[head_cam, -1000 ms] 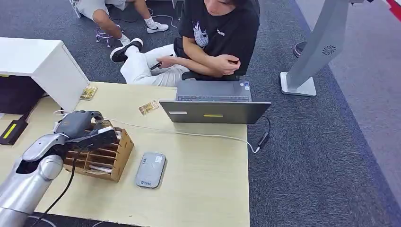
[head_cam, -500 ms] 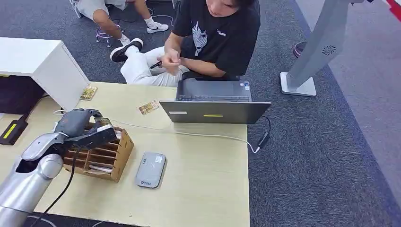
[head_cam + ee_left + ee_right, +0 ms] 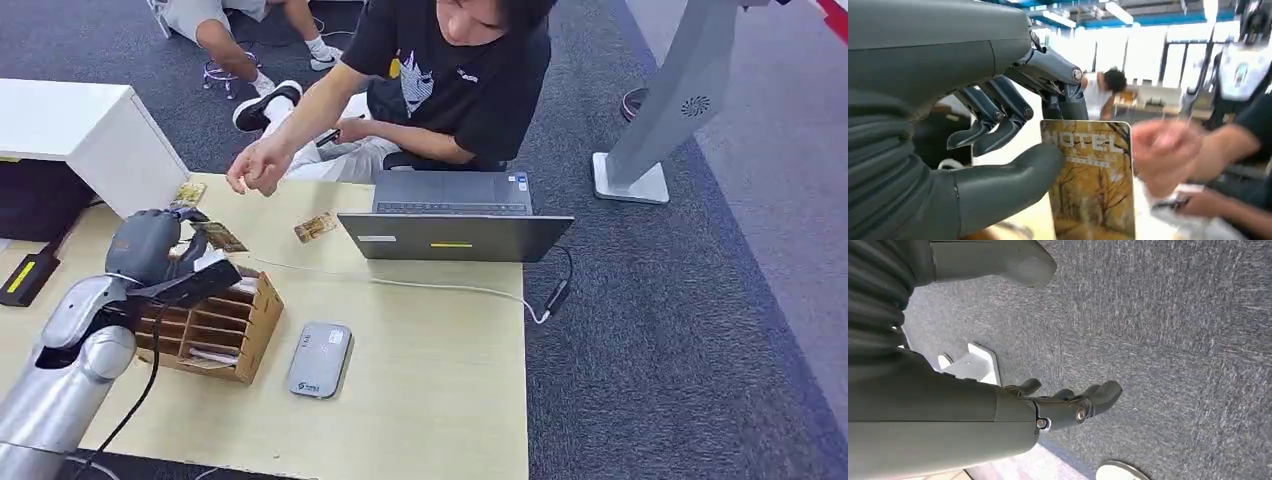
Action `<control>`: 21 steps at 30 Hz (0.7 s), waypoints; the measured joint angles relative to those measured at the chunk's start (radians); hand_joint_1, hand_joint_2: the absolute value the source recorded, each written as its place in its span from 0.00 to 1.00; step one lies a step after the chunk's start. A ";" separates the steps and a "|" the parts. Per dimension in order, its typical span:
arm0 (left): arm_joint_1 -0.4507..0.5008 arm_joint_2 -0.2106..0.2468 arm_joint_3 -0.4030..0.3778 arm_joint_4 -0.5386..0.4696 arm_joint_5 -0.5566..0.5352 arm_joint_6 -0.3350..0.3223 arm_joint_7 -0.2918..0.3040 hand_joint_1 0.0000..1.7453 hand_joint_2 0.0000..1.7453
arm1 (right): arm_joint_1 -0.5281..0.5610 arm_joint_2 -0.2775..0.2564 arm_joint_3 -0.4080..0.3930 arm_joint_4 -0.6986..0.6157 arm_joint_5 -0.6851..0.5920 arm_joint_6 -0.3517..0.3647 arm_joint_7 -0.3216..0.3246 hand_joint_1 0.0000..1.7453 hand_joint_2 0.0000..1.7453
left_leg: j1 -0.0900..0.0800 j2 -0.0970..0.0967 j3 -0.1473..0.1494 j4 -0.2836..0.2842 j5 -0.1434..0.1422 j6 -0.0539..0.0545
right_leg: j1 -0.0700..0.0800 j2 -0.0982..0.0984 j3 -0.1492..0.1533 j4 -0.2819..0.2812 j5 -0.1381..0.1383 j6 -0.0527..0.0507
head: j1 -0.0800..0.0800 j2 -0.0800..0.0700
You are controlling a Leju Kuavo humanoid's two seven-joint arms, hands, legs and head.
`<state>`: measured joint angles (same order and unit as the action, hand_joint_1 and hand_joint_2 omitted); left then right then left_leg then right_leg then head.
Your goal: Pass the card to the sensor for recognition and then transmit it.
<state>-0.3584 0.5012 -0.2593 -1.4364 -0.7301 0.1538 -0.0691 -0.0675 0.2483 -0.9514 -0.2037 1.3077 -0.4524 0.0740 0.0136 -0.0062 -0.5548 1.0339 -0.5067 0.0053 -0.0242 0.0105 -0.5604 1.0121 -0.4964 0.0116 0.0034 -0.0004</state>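
Left hand [image 3: 152, 247] raised over wooden card rack [image 3: 212, 325] on table [image 3: 430, 380], pinching hotel card [image 3: 1092, 180] betw. thumb and fingers; other fingers curled loosely, not touching card. In head view, card [image 3: 220, 237] sticks out from hand toward person's hand [image 3: 252, 172], which reaches in from across table, near card but apart. Card reader [image 3: 319, 360], flat grey device, lies on table just beside rack, well below held card. Right hand [image 3: 1068, 402] hangs over carpet w/ fingers extended, holding nothing. Risks, judged from this: pinch sits at one edge of card only, so card likely to pivot or slip if swung fast or tugged early by person. Handover looks imminent w/ card nowhere near reader, so sensor step may get skipped. Dropped card could fall into rack slots. Cable [image 3: 400, 284] across table could snag on way down to reader.
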 joint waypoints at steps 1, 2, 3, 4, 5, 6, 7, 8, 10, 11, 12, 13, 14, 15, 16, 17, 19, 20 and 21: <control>0.005 -0.006 0.015 -0.028 0.000 0.014 -0.004 1.00 1.00 | 0.000 0.000 0.000 0.000 0.000 0.000 0.000 0.00 1.00 | 0.000 0.000 0.000 0.000 0.000 0.000 | 0.000 0.000 0.000 0.000 0.000 0.000 | 0.000 0.000; 0.009 -0.011 0.031 -0.059 0.000 0.026 -0.006 1.00 1.00 | 0.000 0.000 0.000 0.000 0.000 -0.002 0.000 0.00 1.00 | 0.000 0.000 0.000 0.000 0.000 0.000 | 0.000 0.000 0.000 0.000 0.000 0.000 | 0.000 0.000; 0.013 -0.017 0.043 -0.084 0.000 0.037 -0.009 1.00 1.00 | 0.000 0.000 0.000 0.000 -0.001 -0.002 0.002 0.00 1.00 | 0.000 0.000 0.000 0.000 0.000 0.000 | 0.000 0.000 0.000 0.000 0.000 0.000 | 0.000 0.000; 0.015 -0.022 0.059 -0.113 0.000 0.048 -0.015 1.00 1.00 | 0.000 0.000 0.000 0.000 -0.002 -0.002 0.003 0.00 1.00 | 0.000 0.000 0.000 0.000 0.000 0.000 | 0.000 0.000 0.000 0.000 0.000 0.000 | 0.000 0.000; 0.016 -0.026 0.068 -0.134 0.000 0.057 -0.016 1.00 1.00 | 0.000 0.000 0.000 0.000 -0.002 -0.003 0.003 0.00 1.00 | 0.000 0.000 0.000 0.000 0.000 0.000 | 0.000 0.000 0.000 0.000 0.000 0.000 | 0.000 0.000; 0.018 -0.030 0.077 -0.156 0.000 0.064 -0.016 1.00 1.00 | 0.000 0.000 0.000 0.000 -0.002 -0.004 0.003 0.00 1.00 | 0.000 0.000 0.000 0.000 0.000 0.000 | 0.000 0.000 0.000 0.000 0.000 0.000 | 0.000 0.000; 0.018 -0.034 0.085 -0.172 0.000 0.068 -0.017 1.00 1.00 | 0.000 0.000 0.000 0.000 -0.002 -0.005 0.003 0.00 1.00 | 0.000 0.000 0.000 0.000 0.000 0.000 | 0.000 0.000 0.000 0.000 0.000 0.000 | 0.000 0.000; 0.018 -0.037 0.092 -0.186 0.000 0.071 -0.017 1.00 1.00 | 0.000 0.000 0.000 0.000 -0.002 -0.006 0.003 0.00 1.00 | 0.000 0.000 0.000 0.000 0.000 0.000 | 0.000 0.000 0.000 0.000 0.000 0.000 | 0.000 0.000; 0.018 -0.044 0.109 -0.207 0.000 0.077 -0.018 1.00 1.00 | 0.000 0.000 0.000 0.000 -0.002 -0.010 0.003 0.00 1.00 | 0.000 0.000 0.000 0.000 0.000 0.000 | 0.000 0.000 0.000 0.000 0.000 0.000 | 0.000 0.000; 0.018 -0.046 0.116 -0.213 0.000 0.080 -0.018 1.00 1.00 | 0.000 0.000 0.000 0.000 -0.002 -0.011 0.003 0.00 1.00 | 0.000 0.000 0.000 0.000 0.000 0.000 | 0.000 0.000 0.000 0.000 0.000 0.000 | 0.000 0.000; 0.018 -0.050 0.123 -0.216 0.001 0.083 -0.018 1.00 1.00 | 0.000 0.000 0.000 0.000 -0.001 -0.013 0.003 0.00 1.00 | 0.000 0.000 0.000 0.000 0.000 0.000 | 0.000 0.000 0.000 0.000 0.000 0.000 | 0.000 0.000; 0.018 -0.052 0.129 -0.217 0.002 0.086 -0.018 1.00 1.00 | 0.000 0.000 0.000 0.000 0.000 -0.013 0.003 0.00 1.00 | 0.000 0.000 0.000 0.000 0.000 0.000 | 0.000 0.000 0.000 0.000 0.000 0.000 | 0.000 0.000; 0.018 -0.055 0.137 -0.217 -0.004 0.091 -0.018 1.00 1.00 | 0.000 0.000 0.000 0.000 0.000 -0.014 0.005 0.00 1.00 | 0.000 0.000 0.000 0.000 0.000 0.000 | 0.000 0.000 0.000 0.000 0.000 0.000 | 0.000 0.000; 0.017 -0.058 0.144 -0.217 -0.015 0.099 -0.014 1.00 1.00 | 0.000 0.000 0.000 0.000 0.001 -0.015 0.006 0.00 1.00 | 0.000 0.000 0.000 0.000 0.000 0.000 | 0.000 0.000 0.000 0.000 0.000 0.000 | 0.000 0.000; 0.016 -0.062 0.152 -0.215 -0.028 0.112 -0.012 1.00 1.00 | 0.000 0.000 0.000 0.000 0.003 -0.015 0.007 0.00 1.00 | 0.000 0.000 0.000 0.000 0.000 0.000 | 0.000 0.000 0.000 0.000 0.000 0.000 | 0.000 0.000; 0.012 -0.065 0.160 -0.211 -0.040 0.127 -0.008 1.00 1.00 | 0.000 0.000 0.000 0.000 0.005 -0.015 0.008 0.00 1.00 | 0.000 0.000 0.000 0.000 0.000 0.000 | 0.000 0.000 0.000 0.000 0.000 0.000 | 0.000 0.000; 0.000 -0.071 0.174 -0.192 -0.058 0.157 -0.003 1.00 1.00 | 0.000 0.000 0.000 0.000 0.015 -0.016 0.009 0.00 1.00 | 0.000 0.000 0.000 0.000 0.000 0.000 | 0.000 0.000 0.000 0.000 0.000 0.000 | 0.000 0.000; -0.006 -0.075 0.184 -0.178 -0.067 0.176 -0.003 1.00 1.00 | -0.001 0.000 0.000 0.000 0.016 -0.016 0.010 0.00 1.00 | 0.000 0.000 0.000 0.000 0.000 0.000 | 0.000 0.000 0.000 0.000 0.000 0.000 | 0.000 0.000; -0.011 -0.079 0.193 -0.164 -0.072 0.192 -0.003 1.00 1.00 | -0.001 0.000 0.000 0.000 0.016 -0.017 0.013 0.00 1.00 | 0.000 0.000 0.000 0.000 0.000 0.000 | 0.000 0.000 0.000 0.000 0.000 0.000 | 0.000 0.000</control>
<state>-0.3693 0.4223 -0.0664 -1.6004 -0.8026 0.3459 -0.0717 -0.0685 0.2483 -0.9514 -0.2037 1.3241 -0.4692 0.0866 0.0135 -0.0063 -0.5546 1.0339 -0.5066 0.0053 -0.0242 0.0104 -0.5604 1.0122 -0.4964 0.0116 0.0034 -0.0004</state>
